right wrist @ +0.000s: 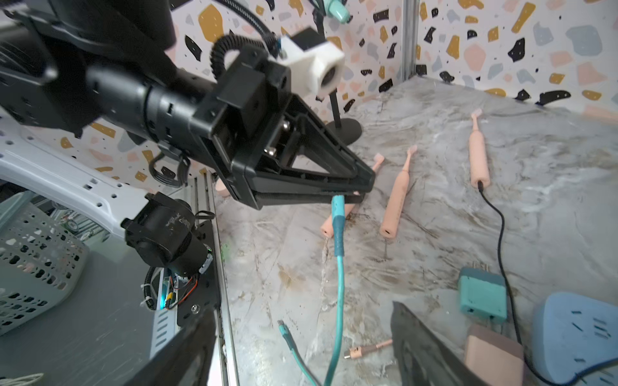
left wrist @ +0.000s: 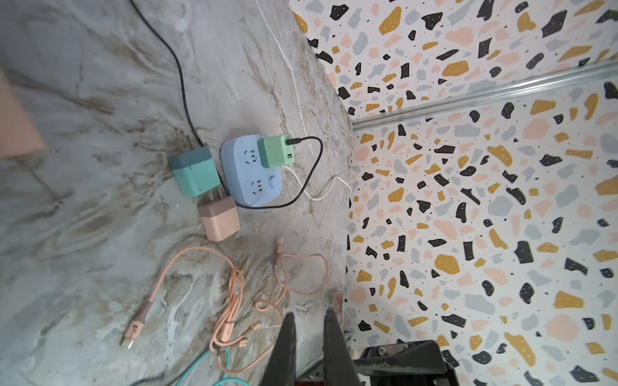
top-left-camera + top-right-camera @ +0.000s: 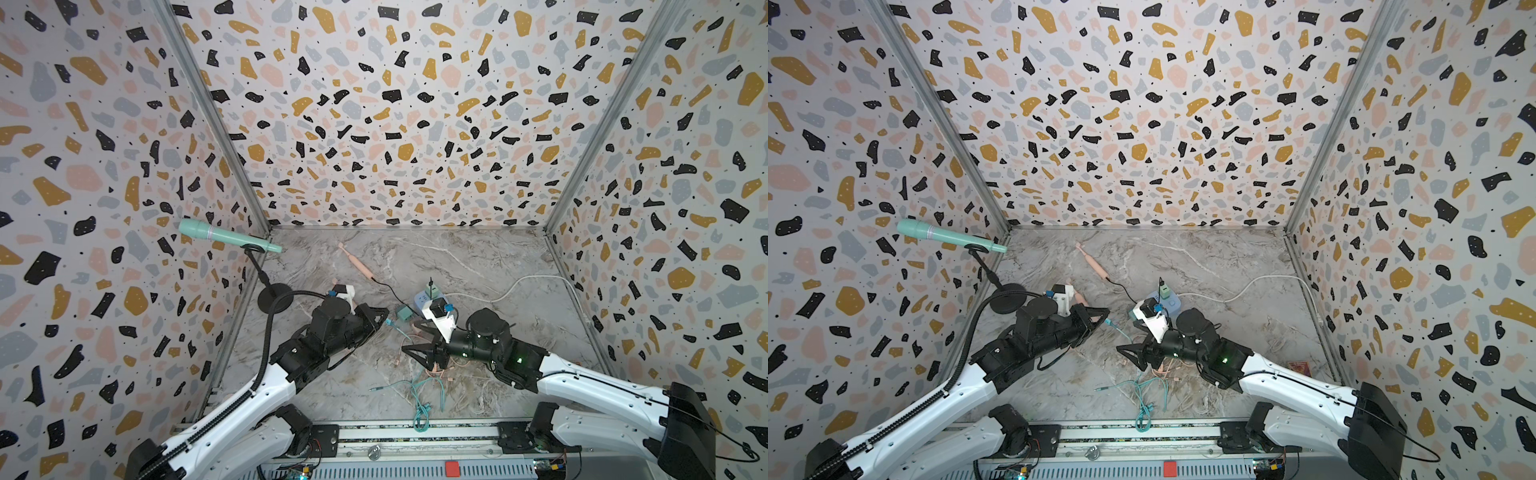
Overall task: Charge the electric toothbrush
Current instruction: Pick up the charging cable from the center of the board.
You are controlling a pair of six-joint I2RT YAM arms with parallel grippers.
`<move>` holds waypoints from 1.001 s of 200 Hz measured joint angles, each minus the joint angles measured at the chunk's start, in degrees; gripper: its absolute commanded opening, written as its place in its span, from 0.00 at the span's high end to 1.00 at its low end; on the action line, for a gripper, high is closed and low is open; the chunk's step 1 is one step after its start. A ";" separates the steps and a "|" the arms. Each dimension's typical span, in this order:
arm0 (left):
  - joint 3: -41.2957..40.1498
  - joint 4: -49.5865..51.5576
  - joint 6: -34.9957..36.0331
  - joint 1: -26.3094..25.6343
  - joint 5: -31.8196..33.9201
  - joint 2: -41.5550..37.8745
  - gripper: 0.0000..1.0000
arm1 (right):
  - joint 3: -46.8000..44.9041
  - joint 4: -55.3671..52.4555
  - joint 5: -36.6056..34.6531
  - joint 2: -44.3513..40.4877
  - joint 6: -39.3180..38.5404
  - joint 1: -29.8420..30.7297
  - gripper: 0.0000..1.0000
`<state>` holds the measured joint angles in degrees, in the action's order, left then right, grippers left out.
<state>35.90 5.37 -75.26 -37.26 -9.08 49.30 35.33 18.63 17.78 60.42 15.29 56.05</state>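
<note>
Closest to me, the right end effector (image 1: 302, 310) gaped wide and empty, its arm reaching low over the surface (image 1: 551, 207). Beyond it the far toothbrush (image 1: 479, 157) lay flat with a black cable (image 1: 500, 234) plugged in. I saw the left end effector (image 1: 366, 192), tilted slightly down, clamped on the teal cable (image 1: 339, 267) beside the near toothbrush (image 1: 329, 229).

Bright, even, diffuse light; shadows on marble tabletop (image 3: 478, 257) soft & faint, no hard glare. Wrist views: fisheye bending twd edges; power strip (image 2: 249, 170) & surroundings sharp, pink shape (image 2: 16, 123) far from strip blurred.
</note>
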 measured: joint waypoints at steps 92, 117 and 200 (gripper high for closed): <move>-2.56 -4.20 -9.42 0.00 0.59 -2.95 1.00 | 1.42 17.44 5.16 13.11 3.08 -2.21 0.51; -2.56 -4.22 -9.66 0.00 0.59 -3.02 1.00 | 2.73 19.34 6.10 15.37 3.74 -2.21 0.52; -2.56 -4.63 -9.97 0.00 0.63 -3.43 1.00 | 4.48 22.62 9.38 20.35 7.21 -4.39 0.65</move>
<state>33.34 0.73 -85.23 -37.26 -8.45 45.87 39.81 41.25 27.16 80.77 22.50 51.66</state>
